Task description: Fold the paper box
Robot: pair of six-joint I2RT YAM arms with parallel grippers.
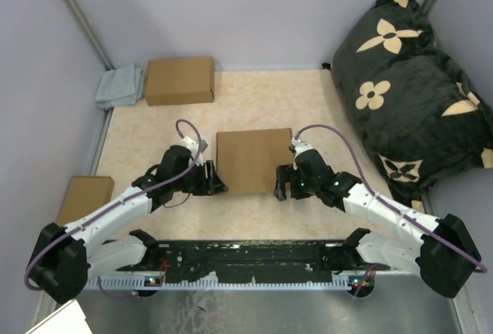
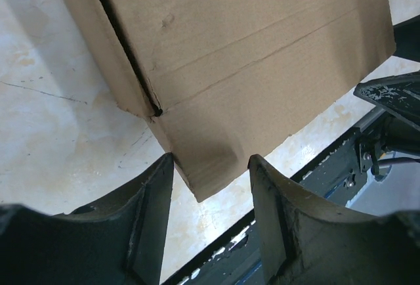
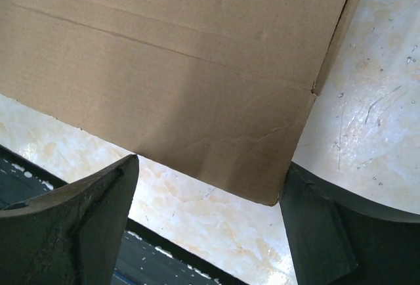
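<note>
The paper box (image 1: 253, 161) lies closed and flat in the middle of the table, a plain brown cardboard rectangle. My left gripper (image 1: 218, 182) is at its near left corner and my right gripper (image 1: 279, 188) at its near right corner. In the left wrist view the box (image 2: 249, 35) has its front flap's corner hanging between the open fingers of the gripper (image 2: 210, 160), and a dark seam runs along its side. In the right wrist view the box (image 3: 170, 68) has its front flap's corner next to the right finger of the wide-open gripper (image 3: 211, 163). Neither gripper pinches the cardboard.
A second folded cardboard box (image 1: 179, 80) and a grey cloth (image 1: 119, 86) lie at the back left. Another cardboard piece (image 1: 85, 199) lies at the left edge. A black flowered cushion (image 1: 416, 80) fills the right side. The black base rail (image 1: 254, 261) runs along the near edge.
</note>
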